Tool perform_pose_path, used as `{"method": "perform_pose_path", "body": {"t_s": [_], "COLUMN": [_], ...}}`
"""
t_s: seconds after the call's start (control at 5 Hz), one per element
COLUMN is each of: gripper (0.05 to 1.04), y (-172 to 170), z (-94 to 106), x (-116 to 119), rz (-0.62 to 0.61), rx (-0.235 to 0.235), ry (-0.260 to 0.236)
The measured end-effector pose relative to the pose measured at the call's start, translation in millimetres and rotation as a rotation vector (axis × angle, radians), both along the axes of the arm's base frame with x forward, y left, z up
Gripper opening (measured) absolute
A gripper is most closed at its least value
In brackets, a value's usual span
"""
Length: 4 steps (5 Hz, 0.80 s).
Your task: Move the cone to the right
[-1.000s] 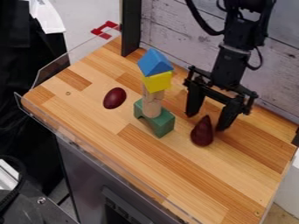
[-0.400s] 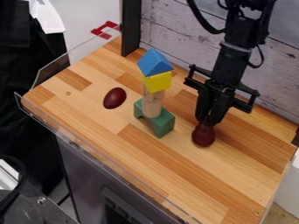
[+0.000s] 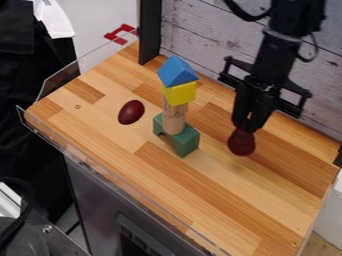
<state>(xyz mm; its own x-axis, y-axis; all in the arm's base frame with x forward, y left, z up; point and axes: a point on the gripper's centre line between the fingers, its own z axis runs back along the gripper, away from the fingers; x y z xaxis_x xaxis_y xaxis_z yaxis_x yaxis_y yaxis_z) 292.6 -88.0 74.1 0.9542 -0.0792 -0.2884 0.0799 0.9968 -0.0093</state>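
My gripper (image 3: 247, 127) hangs over the right part of the wooden table, shut on the upper part of the dark red cone (image 3: 242, 143). The cone's rounded base points down, and its tip is hidden between the fingers. A faint shadow on the wood below and to the right suggests the cone is held a little above the surface.
Left of the cone stands a block tower: green arch (image 3: 187, 142), wooden cylinder (image 3: 174, 120), yellow block (image 3: 180, 93) and blue triangular block (image 3: 176, 71). A dark red egg shape (image 3: 131, 112) lies farther left. A wooden-plank wall rises behind the table (image 3: 220, 200).
The fingers, apart on either side of the cone earlier, have closed on its top. Gripper and cone have since moved up and to the right in view.
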Motion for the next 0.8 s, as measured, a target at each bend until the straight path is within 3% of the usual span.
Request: {"method": "perform_pose_path", "body": {"t_s": [0.2,0.8], "gripper": [0.162,0.162], "y": [-17.1,-30.4], "z": [14.3,-30.1], "x": [11.2,30.0], "rz": [-0.056,-0.099], "rx": [-0.010,-0.037], "ry": [-0.052,0.060]}}
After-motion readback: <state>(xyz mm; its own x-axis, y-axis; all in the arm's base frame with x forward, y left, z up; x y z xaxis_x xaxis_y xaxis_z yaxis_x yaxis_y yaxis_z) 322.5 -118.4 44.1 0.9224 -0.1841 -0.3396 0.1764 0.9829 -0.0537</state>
